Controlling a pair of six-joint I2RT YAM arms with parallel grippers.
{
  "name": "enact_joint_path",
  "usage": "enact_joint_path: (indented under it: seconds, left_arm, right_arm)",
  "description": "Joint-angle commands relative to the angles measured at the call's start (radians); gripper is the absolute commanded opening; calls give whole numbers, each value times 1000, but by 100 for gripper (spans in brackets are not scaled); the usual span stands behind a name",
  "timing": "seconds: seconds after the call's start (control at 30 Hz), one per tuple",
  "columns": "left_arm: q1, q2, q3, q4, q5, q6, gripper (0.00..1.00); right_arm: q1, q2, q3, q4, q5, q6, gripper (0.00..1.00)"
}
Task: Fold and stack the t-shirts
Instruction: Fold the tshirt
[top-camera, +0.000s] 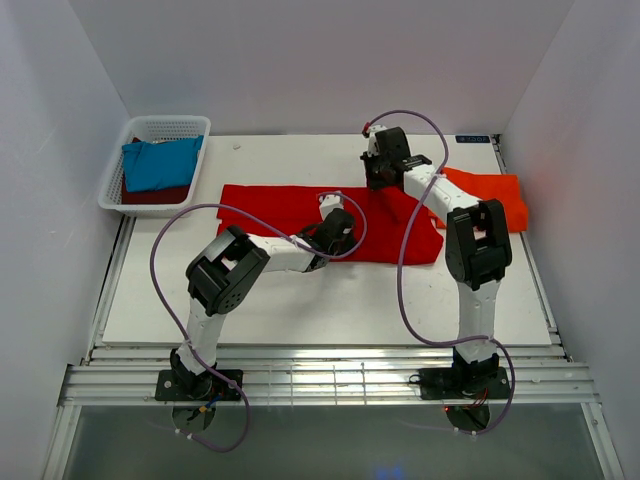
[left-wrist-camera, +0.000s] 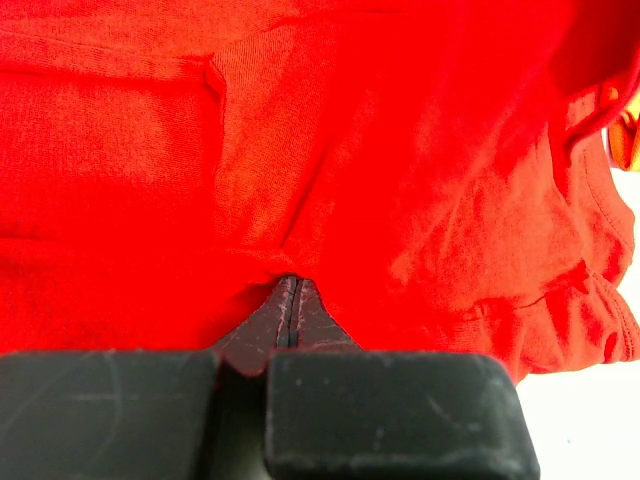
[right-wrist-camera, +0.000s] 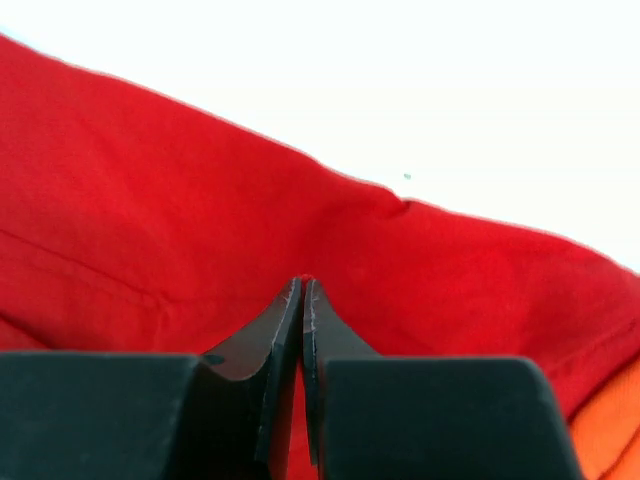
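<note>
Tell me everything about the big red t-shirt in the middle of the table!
The red t-shirt is bright red, soft-looking cloth with stitched hems and a few wrinkles. It lies on the white table with its far edge lifted, spread as a long strip across the middle. The left tool is shut on a pinch of it near its middle, and the right tool is shut on its far edge. An orange-red t-shirt lies beside its right end.

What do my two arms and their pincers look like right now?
The left arm and right arm are white links with bulky black joint housings on black bases, each with a looping purple cable. The left pincer and right pincer have black tapered fingers, scuffed, on blocky black bodies.
</note>
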Motion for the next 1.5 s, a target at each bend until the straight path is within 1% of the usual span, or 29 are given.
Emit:
enact_joint_path:
  seconds: [0.0,0.03,0.17,0.3,0.33,0.37,0.43,0.5,0.53,0.6,0.63,0.73,0.77,0.8,0.83,0.87,1.0,1.13,1.3,1.47]
  left_arm:
    - [-21,-1,-22,-135,18,-1,0]
    - [-23,-1,-24,-137,16,-3,0]
    - [-24,2,-25,-142,13,-4,0]
    - [-23,7,-24,-145,15,-10,0]
    - [-23,5,-25,-145,16,-13,0]
    - [-24,3,-25,-145,16,-13,0]
    - [-26,2,-30,-145,13,-15,0]
    - [-26,-4,-36,-146,7,-15,0]
    - [-26,-7,-37,-148,2,-15,0]
    - [-30,-20,-39,-149,-13,-9,0]
    - [-33,-23,-36,-151,-19,-6,0]
    - [-46,-36,-8,-160,-73,19,0]
    - [-52,-39,4,-204,-87,23,0]
    - [-53,-39,15,-217,-99,28,0]
    - [-53,-40,36,-227,-114,33,0]
    - [-55,-40,42,-243,-123,33,0]
    - [-56,-47,41,-260,-157,34,0]
    - [-59,-64,38,-258,-171,28,0]
    - [-64,-76,64,-257,-189,50,0]
    - [-64,-89,53,-258,-194,48,0]
  right_arm:
    - [2,42,73,55,-19,5,8]
    - [2,49,80,59,-49,6,8]
    - [2,97,109,73,-89,11,8]
    - [2,151,147,98,-76,8,11]
    - [2,163,153,119,-65,8,25]
    - [2,166,159,125,-48,6,34]
    - [2,154,164,148,16,8,43]
    - [2,110,115,205,62,16,45]
    - [2,42,36,271,79,19,46]
    - [2,-33,-44,337,114,20,47]
    - [2,-93,-77,348,127,20,50]
    - [6,-168,-156,316,158,13,49]
    - [6,-179,-181,288,162,14,49]
    - [8,-185,-193,235,176,16,49]
    - [8,-200,-210,221,187,20,49]
    - [8,-207,-253,210,196,23,49]
    - [8,-208,-327,199,219,42,48]
    - [8,-175,-338,169,214,58,47]
    - [8,-150,-351,168,207,74,47]
    - [8,-138,-355,156,219,86,47]
